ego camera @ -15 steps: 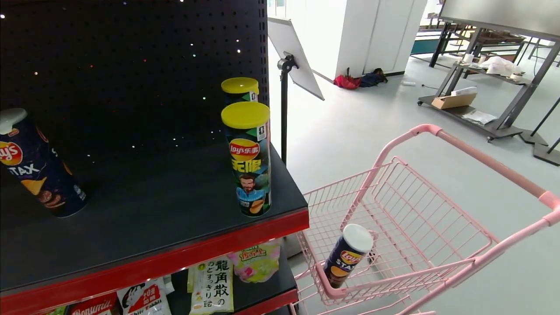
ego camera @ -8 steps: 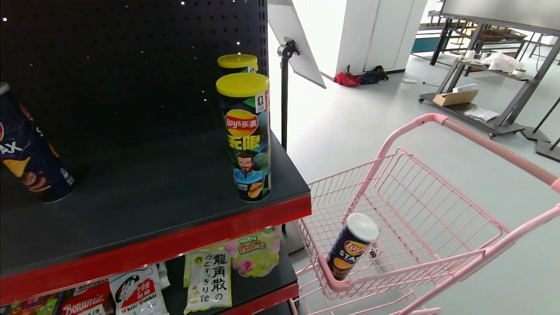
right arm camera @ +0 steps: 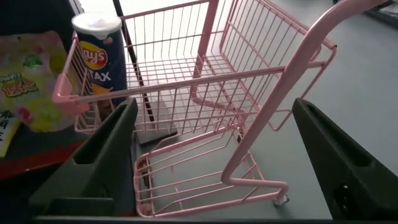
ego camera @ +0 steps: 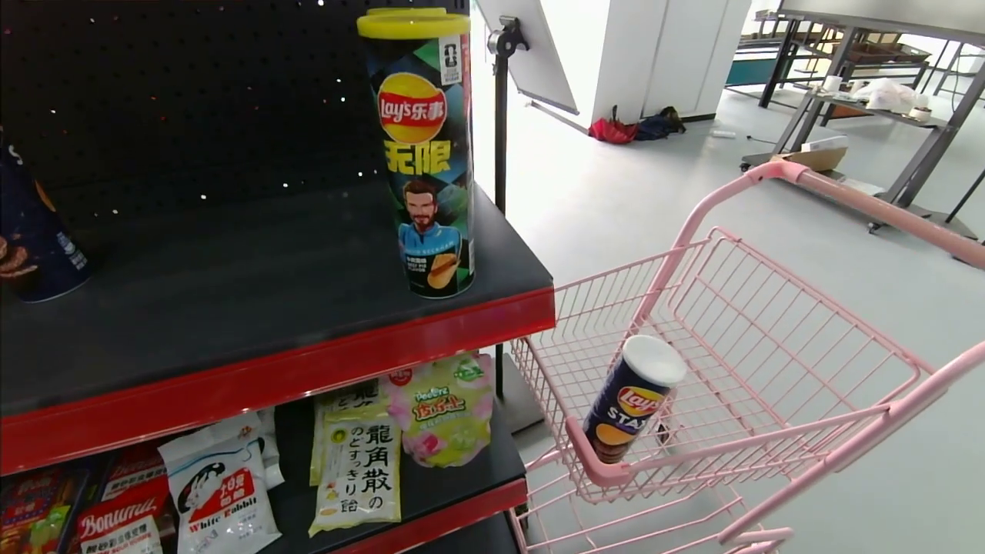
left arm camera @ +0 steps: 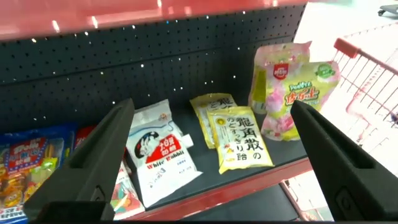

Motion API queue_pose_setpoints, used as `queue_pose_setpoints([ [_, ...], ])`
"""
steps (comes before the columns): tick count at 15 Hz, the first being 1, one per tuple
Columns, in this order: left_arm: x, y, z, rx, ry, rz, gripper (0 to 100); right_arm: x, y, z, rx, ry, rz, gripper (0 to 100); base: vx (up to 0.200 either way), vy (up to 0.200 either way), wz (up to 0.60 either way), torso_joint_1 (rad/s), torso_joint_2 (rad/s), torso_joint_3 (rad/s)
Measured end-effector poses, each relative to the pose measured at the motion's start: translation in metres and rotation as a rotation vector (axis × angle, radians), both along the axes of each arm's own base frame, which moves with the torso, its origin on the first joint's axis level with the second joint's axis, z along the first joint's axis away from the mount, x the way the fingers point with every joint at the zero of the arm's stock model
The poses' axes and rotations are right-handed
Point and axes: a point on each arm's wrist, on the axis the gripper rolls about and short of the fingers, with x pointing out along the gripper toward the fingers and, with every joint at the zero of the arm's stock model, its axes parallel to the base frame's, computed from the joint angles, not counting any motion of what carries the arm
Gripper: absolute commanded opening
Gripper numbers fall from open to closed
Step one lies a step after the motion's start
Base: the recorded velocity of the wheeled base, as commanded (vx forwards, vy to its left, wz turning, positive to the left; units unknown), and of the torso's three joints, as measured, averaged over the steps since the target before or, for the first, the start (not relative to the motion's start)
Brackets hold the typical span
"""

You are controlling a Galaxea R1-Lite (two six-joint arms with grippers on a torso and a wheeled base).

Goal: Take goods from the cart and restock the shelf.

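A pink shopping cart (ego camera: 846, 197) stood on the grey floor just beside the right end of the shelf (ego camera: 269, 377), a black unit with red front edges. One item lay in the cart's basket: a dark blue crisps can (ego camera: 631, 400) with a white lid, tilted, its base in the basket corner nearest the shelf and its lid leaning towards the basket's middle.

On the upper shelf board a yellow-lidded crisps can (ego camera: 423, 154) stood upright near the right front corner, with a second yellow lid (ego camera: 404, 11) just showing behind it. Well apart, at the left edge of the head view, stood another dark blue can (ego camera: 31, 231), partly cut off.

On the lower board lay snack bags: a white bag (ego camera: 223, 492), a yellow-green bag (ego camera: 358, 462) beside it, and a pink-and-green pouch (ego camera: 442, 412) propped at the right end.

The left end effector (left arm camera: 211, 107) was released, fingers spread wide with nothing between them, facing the lower board's bags. The right end effector (right arm camera: 214, 106) was likewise released and empty, facing the cart from the side of its basket, apart from the blue can.
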Motion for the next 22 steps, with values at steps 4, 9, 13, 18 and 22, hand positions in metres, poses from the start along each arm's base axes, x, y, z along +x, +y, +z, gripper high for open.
queue_pose_setpoints([
  [4, 0.0, 0.0, 0.0, 0.0, 0.0, 0.0, 100, 0.0, 0.0, 0.0, -0.006, 0.0, 0.0, 100, 0.0, 0.0, 0.0, -0.039, 0.15, 0.104],
  [9, 0.0, 0.0, 0.0, 0.001, 0.0, 0.0, 100, -0.002, 0.0, 0.053, 0.047, -0.058, 0.045, 100, 0.0, 0.0, 0.0, 0.0, 0.0, 0.0],
  [13, 0.0, 0.0, 0.0, 0.0, 0.0, 0.0, 100, 0.061, 0.006, 0.124, 0.098, 0.044, 0.184, 100, 0.0, 0.0, 0.0, 0.0, 0.0, 0.0],
  [18, 0.0, 0.0, 0.0, 0.0, 0.0, 0.0, 100, 0.176, 0.037, 0.089, 0.145, 0.171, 0.372, 100, 0.0, 0.0, 0.0, 0.0, 0.0, 0.0],
  [22, 0.0, 0.0, 0.0, 0.004, -0.001, 0.002, 100, 0.207, 0.056, 0.034, 0.17, 0.325, 0.501, 100, 0.0, 0.0, 0.0, 0.0, 0.0, 0.0],
])
